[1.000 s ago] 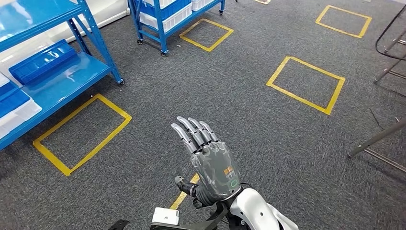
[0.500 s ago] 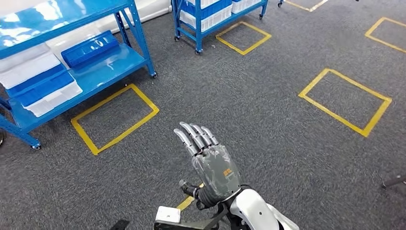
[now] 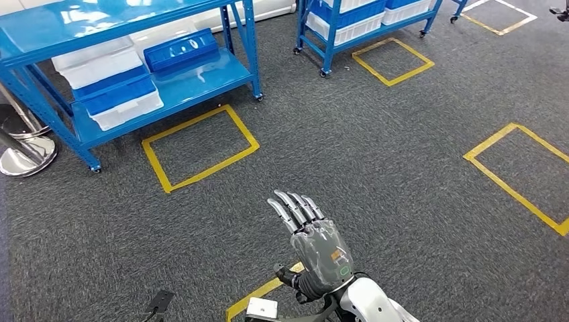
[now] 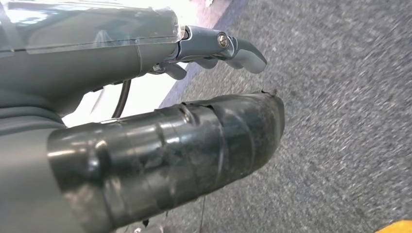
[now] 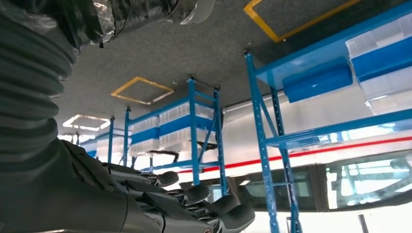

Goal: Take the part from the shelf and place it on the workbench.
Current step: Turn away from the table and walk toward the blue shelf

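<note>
Right robot hand (image 3: 321,249) raised, fingers apart, holding nothing — the blue steel shelf (image 3: 161,84) with its blue and white plastic bins (image 3: 117,94) lies off at eleven o'clock, well apart; left robot hand (image 4: 145,97) grips nothing.

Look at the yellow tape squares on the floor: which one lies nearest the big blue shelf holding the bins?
The yellow square directly in front of the big blue shelf. The others lie farther off: one by the second blue rack, one at the carpet's right edge.
</note>
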